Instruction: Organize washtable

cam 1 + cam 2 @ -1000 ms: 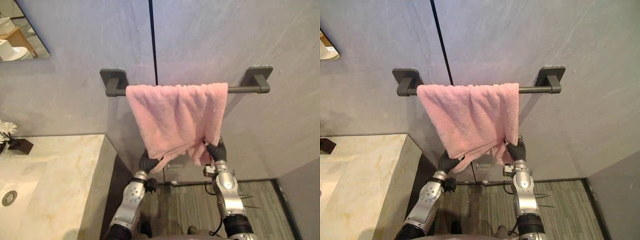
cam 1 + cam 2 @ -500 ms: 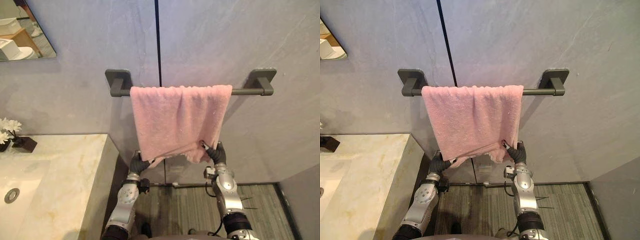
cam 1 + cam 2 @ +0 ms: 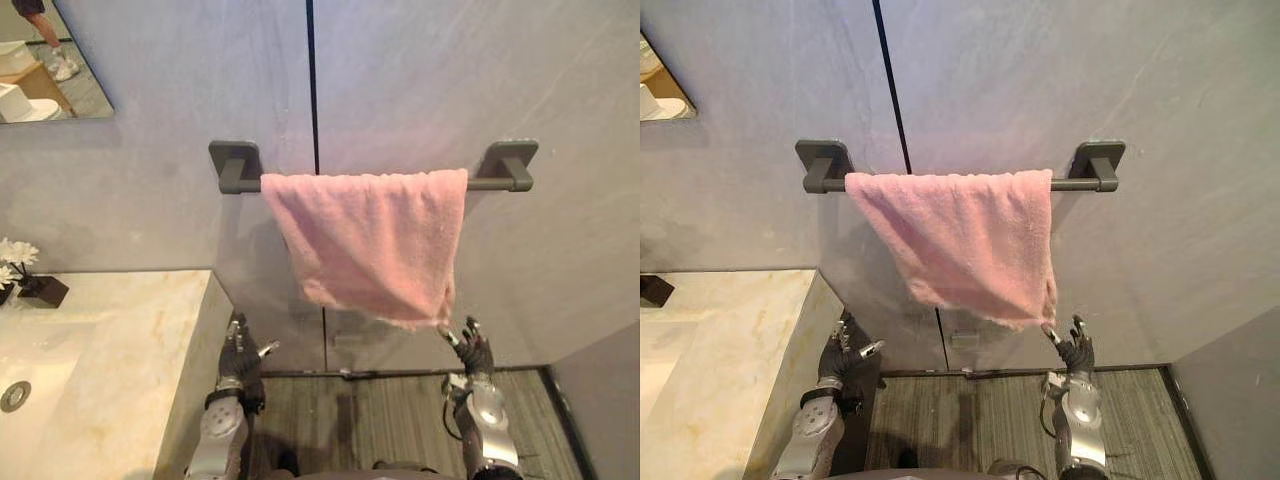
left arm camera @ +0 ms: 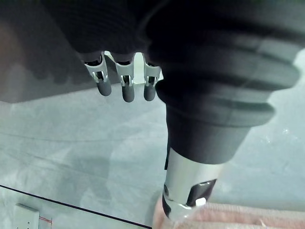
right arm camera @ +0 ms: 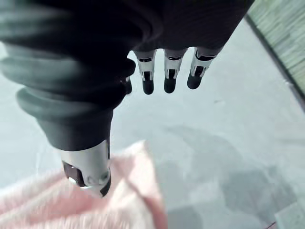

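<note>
A pink towel (image 3: 375,235) hangs over a dark towel bar (image 3: 495,183) on the grey wall, its lower edge slanting down to the right. My left hand (image 3: 238,352) is open below and to the left of the towel, apart from it. My right hand (image 3: 474,352) is open just under the towel's lower right corner. In the left wrist view the straight fingers (image 4: 124,88) point at the wall, with the towel's edge (image 4: 238,217) beyond the thumb. The right wrist view has straight fingers (image 5: 169,78) and the towel (image 5: 71,200) close by the thumb.
The marble washtable (image 3: 120,340) stands at the left with a sink drain (image 3: 14,396) and white flowers in a dark holder (image 3: 22,272). A mirror (image 3: 45,60) hangs at the upper left. Striped flooring (image 3: 380,420) lies below the towel.
Both hands have let go of the towel's lower edge, opened and dropped lower. The towel now hangs free from the bar.
</note>
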### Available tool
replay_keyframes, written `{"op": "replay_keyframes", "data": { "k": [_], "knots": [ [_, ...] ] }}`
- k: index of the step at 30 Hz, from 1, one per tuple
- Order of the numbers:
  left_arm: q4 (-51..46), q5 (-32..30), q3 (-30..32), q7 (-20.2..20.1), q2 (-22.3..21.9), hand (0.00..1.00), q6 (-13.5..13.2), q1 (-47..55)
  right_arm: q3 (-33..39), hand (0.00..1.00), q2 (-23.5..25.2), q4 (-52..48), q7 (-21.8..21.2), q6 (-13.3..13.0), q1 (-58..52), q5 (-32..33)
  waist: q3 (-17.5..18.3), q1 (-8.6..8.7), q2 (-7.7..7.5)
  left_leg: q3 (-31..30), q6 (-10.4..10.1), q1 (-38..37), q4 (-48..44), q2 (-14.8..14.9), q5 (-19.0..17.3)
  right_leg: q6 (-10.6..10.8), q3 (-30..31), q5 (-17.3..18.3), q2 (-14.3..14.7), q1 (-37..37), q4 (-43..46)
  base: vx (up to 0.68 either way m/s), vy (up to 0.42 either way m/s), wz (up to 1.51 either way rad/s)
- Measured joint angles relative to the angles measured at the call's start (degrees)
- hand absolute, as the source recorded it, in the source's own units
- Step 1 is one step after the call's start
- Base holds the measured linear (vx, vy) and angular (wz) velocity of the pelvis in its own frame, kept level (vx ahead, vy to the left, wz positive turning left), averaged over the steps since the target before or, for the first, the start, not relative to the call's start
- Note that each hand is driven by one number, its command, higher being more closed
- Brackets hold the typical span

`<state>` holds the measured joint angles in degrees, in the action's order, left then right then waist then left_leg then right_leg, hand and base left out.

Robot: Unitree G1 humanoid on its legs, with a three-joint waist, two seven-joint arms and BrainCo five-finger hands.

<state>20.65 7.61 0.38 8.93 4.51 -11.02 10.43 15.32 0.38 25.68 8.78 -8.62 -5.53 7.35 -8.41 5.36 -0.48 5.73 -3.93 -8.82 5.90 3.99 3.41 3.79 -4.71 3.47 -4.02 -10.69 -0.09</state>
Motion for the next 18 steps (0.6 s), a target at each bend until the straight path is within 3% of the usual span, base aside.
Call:
{"op": "replay_keyframes", "data": {
  "k": [5, 11, 18],
  "knots": [
    [-5.29, 1.27, 3.23, 0.31, 0.06, 0.0, -0.07, 1.24, 3.53, 0.0, -0.42, -1.78, 0.07, 0.04, -2.96, 3.04, 0.17, 0.04, 0.19, 0.13, 0.05, 0.14, 0.0, 0.04, -0.44, 0.04, 0.03, 0.07, 0.0, 0.57, 0.38, -0.07, -0.001, -0.03],
    [-17.55, 2.17, 5.31, 1.32, -2.21, 0.0, -0.56, 2.65, 10.12, 0.0, -0.49, -15.8, 2.03, -0.25, -5.12, 3.95, 2.28, 0.01, 0.72, -0.49, 0.28, 0.82, -0.26, -0.11, -0.3, 0.16, 0.04, 0.19, -0.15, 1.45, 0.87, 0.0, -0.001, 0.0],
    [-38.82, 1.54, 9.88, 4.0, -1.89, 0.0, -4.51, 1.24, 16.29, 0.0, -1.15, -37.36, 5.94, -4.73, -2.03, 2.49, 3.29, 0.17, 0.56, -0.79, 0.42, 0.41, -0.4, -0.36, -0.21, 0.15, -0.03, 0.18, -0.08, 0.96, 0.87, 0.02, -0.004, 0.0]
  ]
}}
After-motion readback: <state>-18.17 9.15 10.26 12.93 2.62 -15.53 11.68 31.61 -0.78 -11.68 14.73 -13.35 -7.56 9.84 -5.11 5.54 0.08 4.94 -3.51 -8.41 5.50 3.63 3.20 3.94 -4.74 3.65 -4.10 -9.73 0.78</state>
